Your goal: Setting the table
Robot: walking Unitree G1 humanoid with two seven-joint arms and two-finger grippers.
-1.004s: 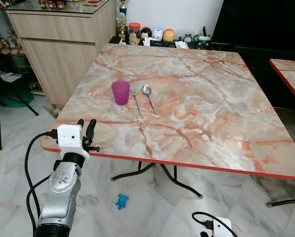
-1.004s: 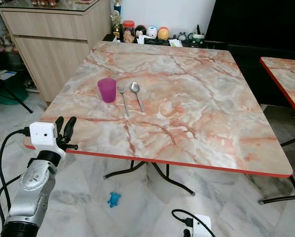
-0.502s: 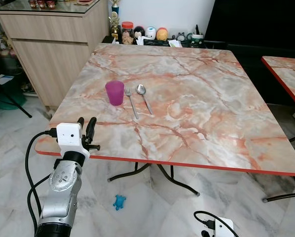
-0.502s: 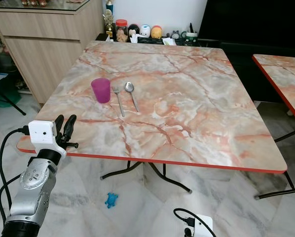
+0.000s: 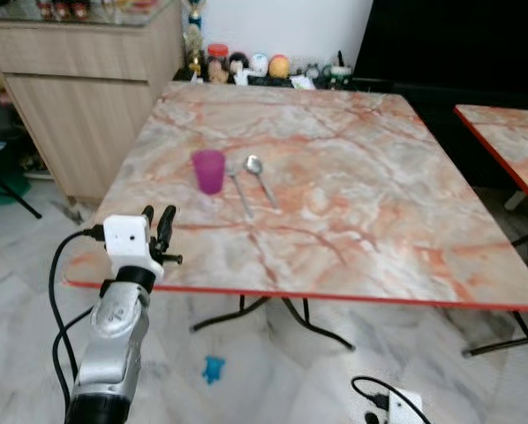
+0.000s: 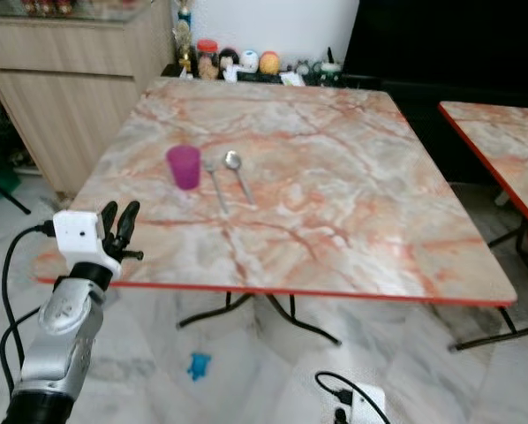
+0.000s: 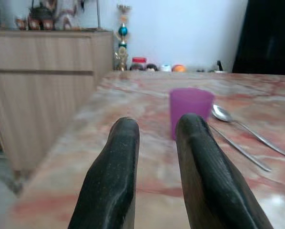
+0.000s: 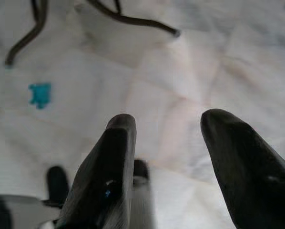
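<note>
At the surface's (image 5: 352,212) near left edge, left pincer (image 5: 156,231) empty, fingers slightly parted, pointing toward cup (image 5: 208,170), fork (image 5: 239,190), spoon (image 5: 262,178); view now blurred, suggesting walking.

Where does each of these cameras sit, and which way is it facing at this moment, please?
Head stereo pair: looks forward and down over the marble table, with the raised left arm and left gripper in front.
Left wrist: looks along its slightly parted jaws across the tabletop at the purple cup, fork and spoon.
Right wrist: hangs low, pointing its open right gripper at the floor.
Shared: cup, fork and spoon appear in head and left-wrist views.
</note>
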